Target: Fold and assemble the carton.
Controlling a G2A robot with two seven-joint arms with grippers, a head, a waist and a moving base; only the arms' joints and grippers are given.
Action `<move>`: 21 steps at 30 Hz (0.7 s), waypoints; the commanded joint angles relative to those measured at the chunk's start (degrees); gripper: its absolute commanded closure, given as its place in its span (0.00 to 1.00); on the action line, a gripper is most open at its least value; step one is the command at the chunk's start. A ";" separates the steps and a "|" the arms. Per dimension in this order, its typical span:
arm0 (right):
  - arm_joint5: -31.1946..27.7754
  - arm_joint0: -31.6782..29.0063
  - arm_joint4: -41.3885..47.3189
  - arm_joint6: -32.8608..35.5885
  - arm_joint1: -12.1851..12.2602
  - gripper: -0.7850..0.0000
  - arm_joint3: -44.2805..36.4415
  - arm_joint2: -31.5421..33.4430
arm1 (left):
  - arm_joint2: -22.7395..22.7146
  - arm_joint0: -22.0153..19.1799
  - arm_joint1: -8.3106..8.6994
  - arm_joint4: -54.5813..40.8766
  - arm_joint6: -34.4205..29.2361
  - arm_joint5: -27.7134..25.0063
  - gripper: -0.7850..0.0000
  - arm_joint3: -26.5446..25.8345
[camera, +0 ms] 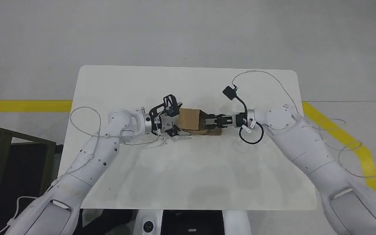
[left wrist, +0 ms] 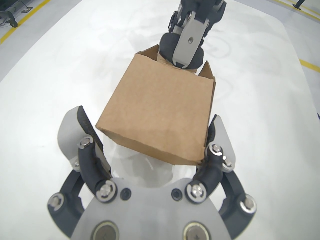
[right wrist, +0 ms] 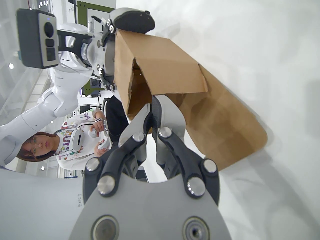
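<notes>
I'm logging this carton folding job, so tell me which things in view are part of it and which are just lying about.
In the job:
carton
left gripper, open around one end of it
right gripper, shut on the other end

Lying about:
white cable on the table
yellow floor tape

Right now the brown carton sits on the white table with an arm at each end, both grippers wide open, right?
Not quite: only the left gripper is open, straddling the end of the carton. The right gripper has its fingers shut together, as the right wrist view shows. The rest stands.
</notes>
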 commanded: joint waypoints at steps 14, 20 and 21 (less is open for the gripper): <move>5.16 -12.85 -3.17 0.94 4.53 1.00 -14.27 8.32 | 0.33 0.65 -0.83 -0.91 -0.25 2.01 0.00 -0.68; 5.67 -11.04 -4.39 -1.20 3.29 1.00 -10.97 6.72 | 0.35 0.70 -1.09 -1.28 -0.72 1.88 0.00 -0.73; 5.59 -10.66 -4.45 -1.46 3.11 1.00 -10.35 6.60 | 0.33 0.75 -1.12 -1.37 -0.82 1.77 0.00 -0.70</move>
